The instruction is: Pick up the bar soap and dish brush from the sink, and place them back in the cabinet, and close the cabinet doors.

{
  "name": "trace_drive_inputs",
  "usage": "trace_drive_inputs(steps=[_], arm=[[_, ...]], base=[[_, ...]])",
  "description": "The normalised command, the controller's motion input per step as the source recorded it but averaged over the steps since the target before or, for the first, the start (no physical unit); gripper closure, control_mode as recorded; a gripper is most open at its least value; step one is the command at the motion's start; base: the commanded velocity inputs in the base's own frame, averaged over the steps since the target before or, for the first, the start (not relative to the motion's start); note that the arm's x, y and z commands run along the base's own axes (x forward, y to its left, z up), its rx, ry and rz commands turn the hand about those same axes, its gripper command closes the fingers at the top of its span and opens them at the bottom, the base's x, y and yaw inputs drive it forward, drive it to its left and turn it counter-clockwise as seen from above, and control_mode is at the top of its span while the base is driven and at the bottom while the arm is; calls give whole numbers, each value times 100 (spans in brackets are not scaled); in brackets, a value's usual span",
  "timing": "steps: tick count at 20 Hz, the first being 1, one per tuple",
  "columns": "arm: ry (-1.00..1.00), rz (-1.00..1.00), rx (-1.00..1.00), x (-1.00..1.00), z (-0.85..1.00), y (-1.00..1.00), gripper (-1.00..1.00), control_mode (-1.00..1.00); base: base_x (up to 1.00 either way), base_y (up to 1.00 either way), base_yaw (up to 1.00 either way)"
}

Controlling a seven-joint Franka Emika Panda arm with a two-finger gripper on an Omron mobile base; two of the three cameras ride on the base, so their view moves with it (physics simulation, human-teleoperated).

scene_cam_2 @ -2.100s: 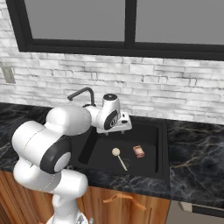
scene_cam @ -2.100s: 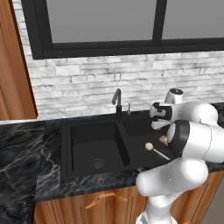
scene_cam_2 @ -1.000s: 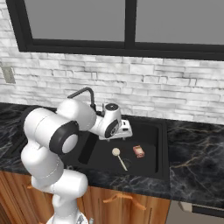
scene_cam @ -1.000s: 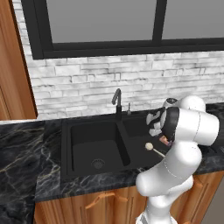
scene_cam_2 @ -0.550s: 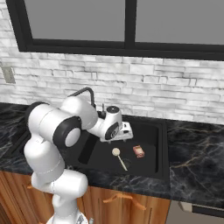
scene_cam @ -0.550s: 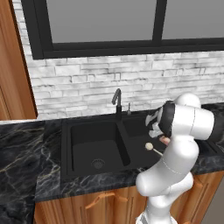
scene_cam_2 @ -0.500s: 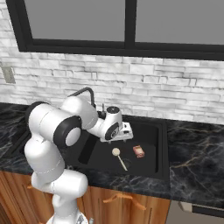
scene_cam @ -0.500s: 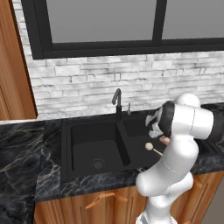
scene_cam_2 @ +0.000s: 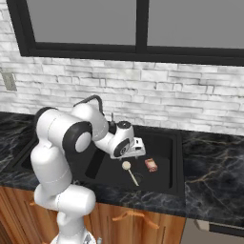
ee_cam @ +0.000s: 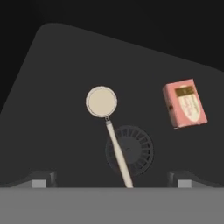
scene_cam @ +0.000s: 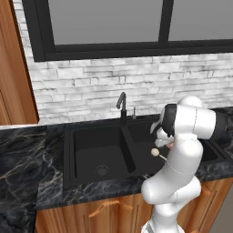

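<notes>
White arm (scene_cam_2: 57,143) rising from its base, elbow folded, forearm reaching forward and downward. Dark joint (scene_cam_2: 76,136) at the elbow turned toward the right base camera. Wrist bent so that the hand points down. Gripper (scene_cam_2: 137,147) at the forearm's end, seen side-on in the right base view; in the left base view it (scene_cam: 160,136) lies tucked partly behind the forearm. Jaws spread wide, nothing between them; the two dark fingertips (ee_cam: 39,178) stand far apart in the hand view.

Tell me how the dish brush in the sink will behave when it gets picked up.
The dish brush looks rigid: its thin handle lies dead straight across the drain. Probably light, being so slender. Gripped on the handle, it may tip toward the round head, and the narrow shaft could slip.
</notes>
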Motion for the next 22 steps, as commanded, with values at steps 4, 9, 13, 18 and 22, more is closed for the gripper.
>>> trace_drive_inputs(steps=[4, 9, 13, 18, 22], arm=[[0, 0, 0, 0, -23, 0, -100, -100], [0, 0, 0, 2, -20, 0, -100, -100], [0, 0, 0, 6, -16, 0, -100, -100], [0, 0, 0, 4, -23, 0, -100, -100], [0, 0, 0, 10, -18, -3, -100, -100]], base=[[0, 0, 0], [0, 0, 0], [0, 0, 0], [0, 0, 0], [0, 0, 0]])
